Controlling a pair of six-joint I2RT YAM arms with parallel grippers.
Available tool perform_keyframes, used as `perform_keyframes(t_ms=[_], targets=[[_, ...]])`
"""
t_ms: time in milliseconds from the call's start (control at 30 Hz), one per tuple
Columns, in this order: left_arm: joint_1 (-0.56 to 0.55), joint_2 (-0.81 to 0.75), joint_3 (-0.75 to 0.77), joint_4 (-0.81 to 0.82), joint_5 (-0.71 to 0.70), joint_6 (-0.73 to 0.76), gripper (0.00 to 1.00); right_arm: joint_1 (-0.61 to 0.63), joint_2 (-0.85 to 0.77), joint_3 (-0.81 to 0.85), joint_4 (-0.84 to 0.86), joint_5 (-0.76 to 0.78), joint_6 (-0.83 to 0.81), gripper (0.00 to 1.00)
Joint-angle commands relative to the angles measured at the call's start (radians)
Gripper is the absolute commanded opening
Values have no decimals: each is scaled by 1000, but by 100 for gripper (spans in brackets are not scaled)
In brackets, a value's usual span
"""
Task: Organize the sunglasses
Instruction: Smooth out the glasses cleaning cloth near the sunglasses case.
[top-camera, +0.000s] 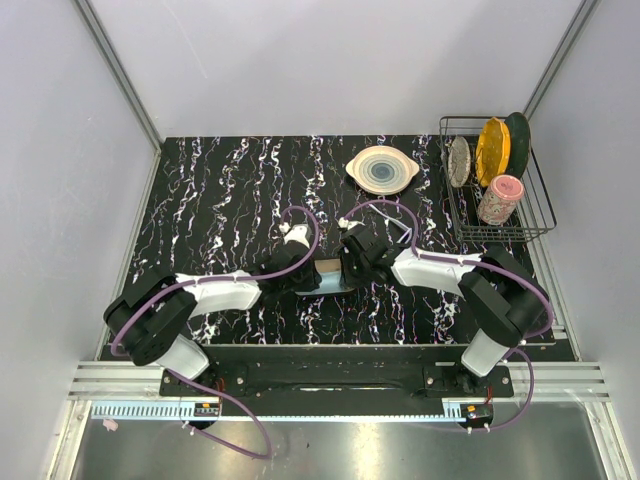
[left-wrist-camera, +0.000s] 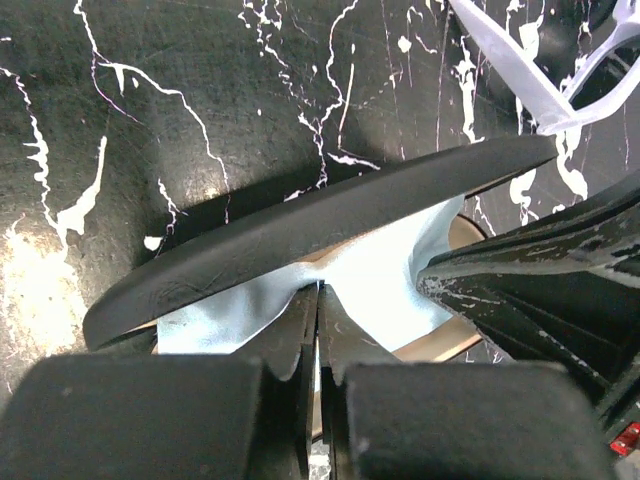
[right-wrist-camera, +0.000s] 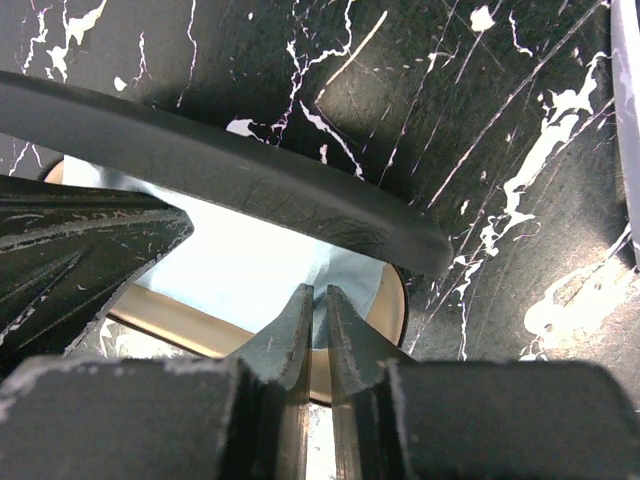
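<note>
**Left wrist.** The left gripper (left-wrist-camera: 318, 298) was fully closed. Its fingertips met over the blue cloth (left-wrist-camera: 385, 270), close to the lid. Whether any cloth was caught between them could not be told. The cloth lay inside the black case (left-wrist-camera: 320, 222), with the lid arched half-lowered over it. The tan lining (left-wrist-camera: 445, 340) showed beneath the cloth. The sunglasses (left-wrist-camera: 520, 85) lay outside the case on the marbled table (left-wrist-camera: 150, 130), beyond the lid at the top right. The pale frame was near the lid's far end, but contact could not be judged.

**Right wrist.** The right gripper (right-wrist-camera: 316, 295) stood almost shut, with only a thin slit between its fingers. Its tips were over the cloth at the case's tan rim, and nothing was clearly held. The lid crossed the view above them. The left gripper's fingers came in from the left. A pale strip at the right edge lay on the table, too cropped to identify.

**Top.** Both grippers met over the case at mid-table, toward the near edge. A plate (top-camera: 382, 169) sat at the back. A wire rack (top-camera: 500, 238) at the back right held dishes and a pink cup (top-camera: 500, 199). The sunglasses were too small to pick out with certainty.
</note>
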Motion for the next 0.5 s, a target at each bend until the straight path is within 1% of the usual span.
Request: perform_keyframes(t_ms=[0, 133, 233, 400, 467], targets=[[-5, 16, 2, 66, -60, -39, 1, 15, 9, 12, 4, 39, 4, 15], [-4, 17, -7, 40, -107, -63, 1, 18, 6, 4, 5, 39, 7, 15], [-5, 16, -4, -9, -135, -79, 1, 21, 5, -2, 8, 39, 10, 15], [-4, -32, -25, -60, -178, -97, 2, 20, 3, -10, 11, 45, 16, 14], [-4, -59, -30, -92, -193, -109, 4, 20, 2, -13, 8, 51, 18, 14]])
